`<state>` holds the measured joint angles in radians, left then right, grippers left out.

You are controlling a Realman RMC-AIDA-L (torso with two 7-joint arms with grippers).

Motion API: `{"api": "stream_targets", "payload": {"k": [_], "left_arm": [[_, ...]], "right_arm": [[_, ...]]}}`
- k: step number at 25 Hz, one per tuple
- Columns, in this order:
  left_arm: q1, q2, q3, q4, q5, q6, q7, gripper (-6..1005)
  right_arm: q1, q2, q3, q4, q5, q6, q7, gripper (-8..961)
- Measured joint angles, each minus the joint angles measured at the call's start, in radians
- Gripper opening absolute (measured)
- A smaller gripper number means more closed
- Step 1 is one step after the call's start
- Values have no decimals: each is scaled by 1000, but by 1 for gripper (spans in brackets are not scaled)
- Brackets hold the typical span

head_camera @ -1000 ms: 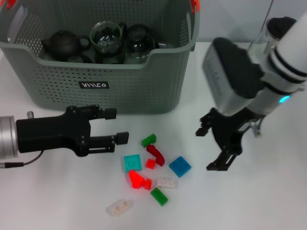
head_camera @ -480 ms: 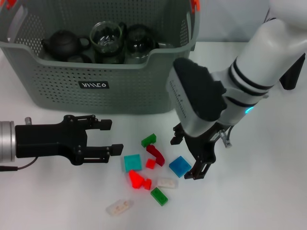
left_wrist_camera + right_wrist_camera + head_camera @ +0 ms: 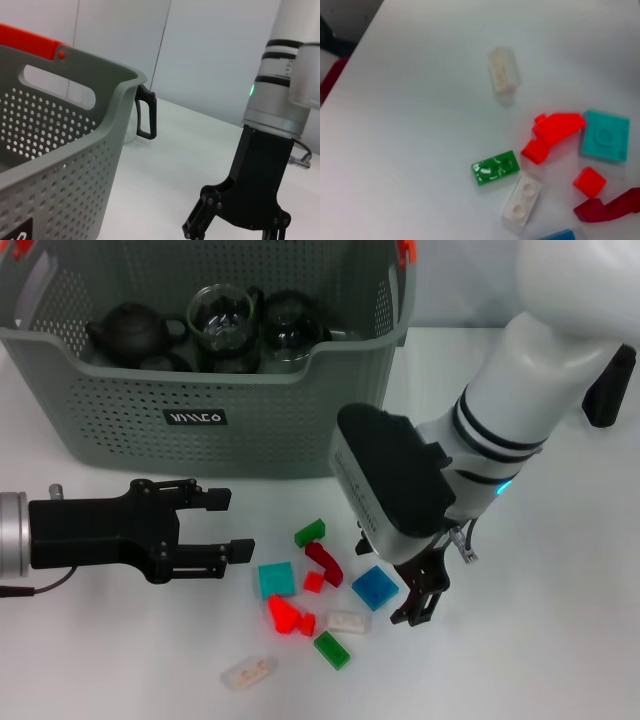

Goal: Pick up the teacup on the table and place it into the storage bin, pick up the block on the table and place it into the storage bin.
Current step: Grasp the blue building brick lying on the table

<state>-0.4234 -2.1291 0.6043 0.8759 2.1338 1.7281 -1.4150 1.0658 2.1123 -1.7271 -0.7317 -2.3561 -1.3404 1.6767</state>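
The grey-green storage bin (image 3: pixel 230 430) stands at the back left, with a dark teapot (image 3: pixel 135 330) and glass cups (image 3: pixel 222 318) inside it. Loose blocks lie in front of it, among them a blue block (image 3: pixel 374 586), a teal one (image 3: pixel 276 579) and a dark red arch (image 3: pixel 323 562). My right gripper (image 3: pixel 392 575) is open and low over the blue block, one finger on each side. My left gripper (image 3: pixel 228 525) hovers open to the left of the blocks, holding nothing. In the left wrist view a clear teacup with a black handle (image 3: pixel 146 118) stands on the table past the bin's corner (image 3: pixel 125 95).
More blocks lie nearby: green (image 3: pixel 310 532), small red (image 3: pixel 314 581), bright red (image 3: pixel 285 615), white (image 3: pixel 348 621), green (image 3: pixel 332 650) and clear (image 3: pixel 249 671). The right wrist view shows green (image 3: pixel 495 167), white (image 3: pixel 521 201), red (image 3: pixel 555 130) and teal (image 3: pixel 605 135) blocks.
My right arm has swung left and down from the table's right side, bringing its gripper over the blue block. The left gripper has drawn back slightly to the left.
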Motion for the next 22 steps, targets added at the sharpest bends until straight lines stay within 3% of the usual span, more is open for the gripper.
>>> {"api": "stream_targets", "payload": {"k": [7, 22], "left_arm": [[0, 0, -18, -7, -6, 2, -2, 767], [6, -2, -38, -12, -8, -2, -1, 767]], "right_arm": [[10, 0, -87, -2, 0, 37, -7, 944], [29, 8, -168, 1, 1, 83, -15, 945]]}}
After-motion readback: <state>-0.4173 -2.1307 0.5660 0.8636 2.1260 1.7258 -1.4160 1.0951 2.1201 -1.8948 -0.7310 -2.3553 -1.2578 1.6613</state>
